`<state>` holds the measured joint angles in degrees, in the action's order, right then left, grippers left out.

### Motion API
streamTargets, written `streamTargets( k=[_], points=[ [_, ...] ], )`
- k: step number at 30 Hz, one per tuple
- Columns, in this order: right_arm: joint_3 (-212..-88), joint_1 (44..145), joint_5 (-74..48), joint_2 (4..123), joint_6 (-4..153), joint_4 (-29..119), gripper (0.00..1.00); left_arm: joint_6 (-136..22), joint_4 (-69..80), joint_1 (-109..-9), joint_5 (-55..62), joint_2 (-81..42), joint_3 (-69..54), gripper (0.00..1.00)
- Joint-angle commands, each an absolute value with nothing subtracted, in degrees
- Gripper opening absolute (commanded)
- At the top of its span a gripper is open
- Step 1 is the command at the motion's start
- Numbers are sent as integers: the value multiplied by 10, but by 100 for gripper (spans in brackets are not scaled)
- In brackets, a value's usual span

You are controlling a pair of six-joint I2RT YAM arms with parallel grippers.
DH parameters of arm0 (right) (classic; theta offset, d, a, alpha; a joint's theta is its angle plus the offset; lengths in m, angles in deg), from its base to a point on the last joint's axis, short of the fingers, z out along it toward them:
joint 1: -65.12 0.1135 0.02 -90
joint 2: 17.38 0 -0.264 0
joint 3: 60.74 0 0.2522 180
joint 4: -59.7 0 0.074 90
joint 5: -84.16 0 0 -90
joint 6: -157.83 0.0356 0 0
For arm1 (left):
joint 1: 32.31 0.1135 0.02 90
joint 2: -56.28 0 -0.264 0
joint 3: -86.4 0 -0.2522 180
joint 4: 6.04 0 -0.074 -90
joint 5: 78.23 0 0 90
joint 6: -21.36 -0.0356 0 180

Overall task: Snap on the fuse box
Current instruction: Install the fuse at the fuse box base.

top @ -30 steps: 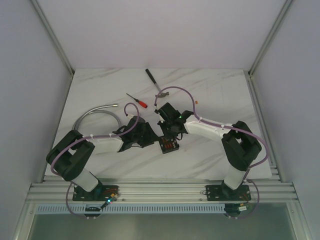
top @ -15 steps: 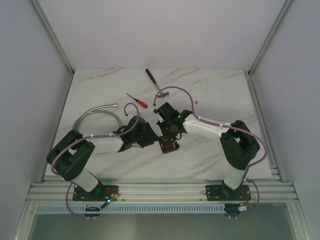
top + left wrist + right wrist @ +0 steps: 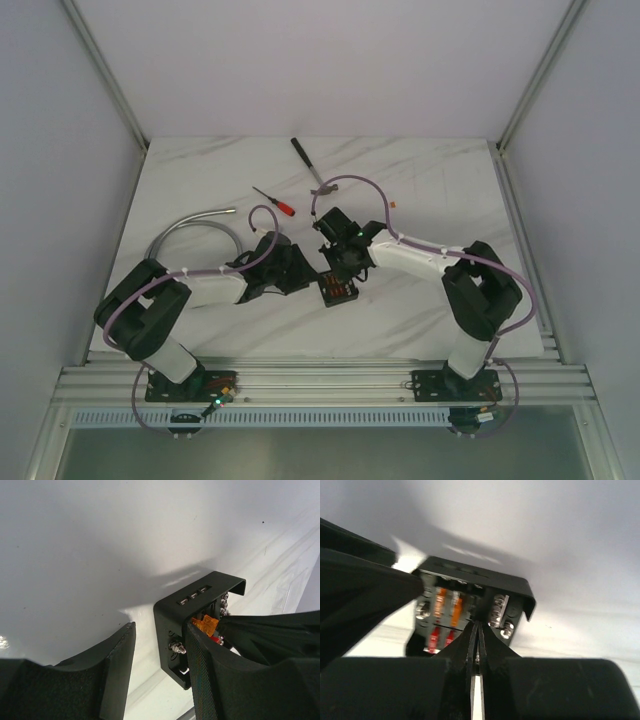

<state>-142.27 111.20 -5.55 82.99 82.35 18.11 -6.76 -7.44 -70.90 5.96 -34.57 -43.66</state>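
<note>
**Pressing the fuse box home at the near middle of the table**

The fuse box (image 3: 340, 290) lies on the table (image 3: 450, 180), near centre, between the two arms. The right gripper (image 3: 477, 625) has its fingers together, with the tips down on the box's face beside the orange and red fuses, so the snapping push seems to be under way. The left gripper (image 3: 160, 625) has its fingers apart, with the box's far left corner in the gap, apparently as a brace. The next move probably calls for a firm, straight press while the left side keeps the box from sliding or tipping. Since half a second ago the right elbow has swung slightly back to the right. The box and the left arm have hardly moved.
</note>
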Motion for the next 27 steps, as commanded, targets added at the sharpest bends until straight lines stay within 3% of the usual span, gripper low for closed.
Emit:
streamTargets(
  k=[1,10,18,27],
  points=[
    [-1410,1104,-8,842,801,121,10,-71,-53,-707,55,-367,-431,54],
    [-1433,1110,-38,805,818,157,17,-73,-52,-706,34,-361,-421,54],
    [-1427,1110,-55,787,851,200,31,-80,-52,-706,37,-320,-426,56],
    [-1428,1111,-44,815,863,206,29,-96,-39,-688,42,-265,-446,60]
  ],
)
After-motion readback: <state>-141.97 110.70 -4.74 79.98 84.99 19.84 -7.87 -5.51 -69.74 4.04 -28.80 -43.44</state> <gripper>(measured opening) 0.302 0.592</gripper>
